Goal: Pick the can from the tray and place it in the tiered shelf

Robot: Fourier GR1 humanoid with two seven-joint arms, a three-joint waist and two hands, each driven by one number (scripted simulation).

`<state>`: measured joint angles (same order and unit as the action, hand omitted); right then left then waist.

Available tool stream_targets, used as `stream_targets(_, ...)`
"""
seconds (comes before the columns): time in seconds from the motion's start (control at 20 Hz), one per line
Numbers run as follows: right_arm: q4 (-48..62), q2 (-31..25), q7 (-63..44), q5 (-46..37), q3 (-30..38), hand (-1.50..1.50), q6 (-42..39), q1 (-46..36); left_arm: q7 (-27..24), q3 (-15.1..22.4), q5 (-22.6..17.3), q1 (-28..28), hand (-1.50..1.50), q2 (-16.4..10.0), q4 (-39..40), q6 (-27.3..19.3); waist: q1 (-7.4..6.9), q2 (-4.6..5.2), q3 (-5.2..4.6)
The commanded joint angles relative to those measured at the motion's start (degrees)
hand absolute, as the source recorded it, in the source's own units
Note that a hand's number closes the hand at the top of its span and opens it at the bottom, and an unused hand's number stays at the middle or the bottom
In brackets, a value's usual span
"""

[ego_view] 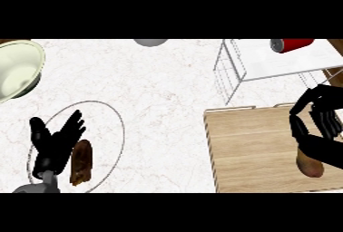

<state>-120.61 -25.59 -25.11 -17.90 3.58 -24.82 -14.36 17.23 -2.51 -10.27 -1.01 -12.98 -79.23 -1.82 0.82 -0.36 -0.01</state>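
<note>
The red can (292, 45) lies on its side on the white top level of the wire tiered shelf (228, 72), at the far right. My right hand (320, 123) hovers below the can, over the right side of the wooden tray (254, 145). It is apart from the can, fingers relaxed and parted from the thumb, holding nothing. My left hand (57, 140) rests open with fingers up at the lower left, over a clear glass plate (114, 118).
A brown potato-like item (309, 166) lies on the tray under my right wrist. A dark brown food piece (81, 162) sits on the glass plate. A pale green bowl (17, 68) stands at the far left, and a grey round object (150, 42) at the top edge.
</note>
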Motion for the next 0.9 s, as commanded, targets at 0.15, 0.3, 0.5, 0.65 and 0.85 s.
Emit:
stream_targets(0.15, 2.2, -6.3, -13.8, 11.7, 13.2, 1.50, -3.9, -16.4, -3.1, -0.1, -0.2, 0.5, 0.00, 0.5, 2.7, 2.6, -1.00, 0.27, -0.07)
stream_targets(0.3, 5.1, -10.2, -17.5, 16.5, 16.7, 1.50, -6.8, -19.7, 0.0, -0.1, 1.0, -3.0, 0.00, 1.2, 3.4, 0.1, -0.60, 0.26, -0.04)
stream_targets(0.5, 18.1, -13.6, -13.4, 16.2, 18.5, 1.50, -6.5, -26.9, 0.0, 0.9, 1.8, -1.3, 0.00, 2.5, 1.0, -0.5, -1.26, 0.37, 0.00)
stream_targets(0.65, 25.6, -14.1, -13.6, 11.4, 15.5, 1.50, -3.0, -34.1, 1.1, -0.6, 0.6, 0.6, 0.00, -0.7, -1.9, 2.1, -2.20, 0.51, -0.02)
stream_targets(0.85, 37.5, -18.2, -7.4, 9.5, 15.5, 1.50, -4.4, -39.5, -1.8, -0.3, 2.6, -4.0, 0.00, 1.9, 4.5, 0.1, -1.77, 0.68, -0.03)
